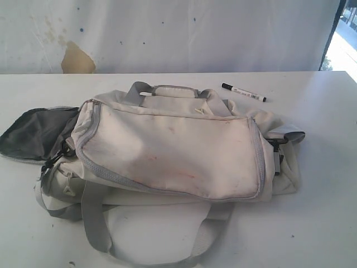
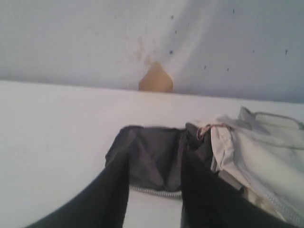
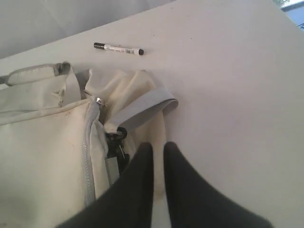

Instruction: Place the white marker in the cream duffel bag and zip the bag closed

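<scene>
The white marker (image 1: 244, 92) is seen lying flat on the table (image 1: 323, 195), apart from the cream duffel bag (image 1: 167, 151) and not yet in it. From the right gripper (image 3: 158, 146) it is found well ahead, past the bag's end, w/ bare table around it. This gripper's fingers are drawn nearly together, only a slit left; nothing is held. The left gripper (image 2: 156, 156) is parted & empty. Dark grey lining (image 2: 147, 142) is seen just ahead of its tips, w/ the bag's cream body off to one side.

Handling, as judged: the marker is expected to be light, rigid & smooth-barrelled, so apt to roll or skid if nudged. It is best taken across the barrel near mid-length, jaws set square to its long axis & closed gently. The bag is soft & floppy. Fabric will prob. bunch when the zipper (image 3: 89, 156) is pulled, so one end should be pinned by the other gripper. The pull tab (image 3: 99, 101) is small; a precise pinch will be needed.

Room: the marker can be approached from above w/o obstruction. The bag's handle (image 1: 173, 89) is near it but not touching. The table's edge at the backdrop lies not far beyond, so pushing the marker that way is to be avoided. Loose straps (image 1: 95, 218) are spread on the bag's side away from the marker & could be snagged.
</scene>
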Motion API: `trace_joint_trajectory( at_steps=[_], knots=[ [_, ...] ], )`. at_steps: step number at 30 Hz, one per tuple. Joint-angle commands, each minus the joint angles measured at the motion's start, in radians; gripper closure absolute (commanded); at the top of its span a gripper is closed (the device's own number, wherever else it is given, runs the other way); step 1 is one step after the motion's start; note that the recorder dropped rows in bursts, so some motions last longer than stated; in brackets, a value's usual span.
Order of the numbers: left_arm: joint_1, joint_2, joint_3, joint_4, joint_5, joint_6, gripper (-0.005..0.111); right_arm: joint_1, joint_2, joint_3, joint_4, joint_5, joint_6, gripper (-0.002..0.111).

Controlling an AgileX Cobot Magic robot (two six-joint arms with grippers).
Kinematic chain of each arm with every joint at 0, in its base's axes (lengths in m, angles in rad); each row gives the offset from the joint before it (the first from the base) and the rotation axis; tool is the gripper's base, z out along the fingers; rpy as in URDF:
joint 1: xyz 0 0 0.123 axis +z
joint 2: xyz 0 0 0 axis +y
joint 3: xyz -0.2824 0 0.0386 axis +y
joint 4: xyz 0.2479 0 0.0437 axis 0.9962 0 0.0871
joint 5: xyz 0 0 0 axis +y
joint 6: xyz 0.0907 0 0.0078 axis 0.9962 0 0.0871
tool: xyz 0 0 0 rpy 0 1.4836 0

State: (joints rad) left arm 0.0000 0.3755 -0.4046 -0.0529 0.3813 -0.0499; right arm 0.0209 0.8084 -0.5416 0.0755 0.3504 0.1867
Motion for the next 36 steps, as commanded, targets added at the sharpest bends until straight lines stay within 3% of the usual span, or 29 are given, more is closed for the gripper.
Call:
trace_joint_trajectory(
  at_steps=[1, 6, 15, 20, 26, 29, 36],
  knots=[
    [-0.001, 0.113, -0.007, -0.054, 0.005, -0.008, 0.067, 0.001, 0.107, -0.093, 0.109, 0.066, -0.1, 0.084],
    [-0.001, 0.268, -0.096, -0.058, 0.14, 0.05, 0.064, 0.001, 0.23, -0.197, 0.228, 0.16, -0.241, 0.064],
    [-0.001, 0.548, -0.339, -0.061, 0.282, 0.137, 0.047, 0.001, 0.455, -0.375, 0.66, 0.39, -0.687, 0.063],
    [-0.001, 0.694, -0.441, -0.113, 0.292, 0.166, 0.038, 0.001, 0.579, -0.457, 0.871, 0.488, -0.911, 0.063],
    [-0.001, 0.876, -0.56, -0.339, 0.328, 0.429, 0.036, 0.01, 0.708, -0.561, 0.9, 0.55, -0.96, 0.063],
    [-0.001, 1.029, -0.669, -0.469, 0.352, 0.664, 0.036, 0.043, 0.771, -0.621, 0.898, 0.558, -0.971, 0.063],
    [-0.001, 1.33, -0.91, -0.52, 0.411, 0.714, 0.041, 0.109, 0.823, -0.624, 0.897, 0.544, -0.971, 0.063]
  ],
)
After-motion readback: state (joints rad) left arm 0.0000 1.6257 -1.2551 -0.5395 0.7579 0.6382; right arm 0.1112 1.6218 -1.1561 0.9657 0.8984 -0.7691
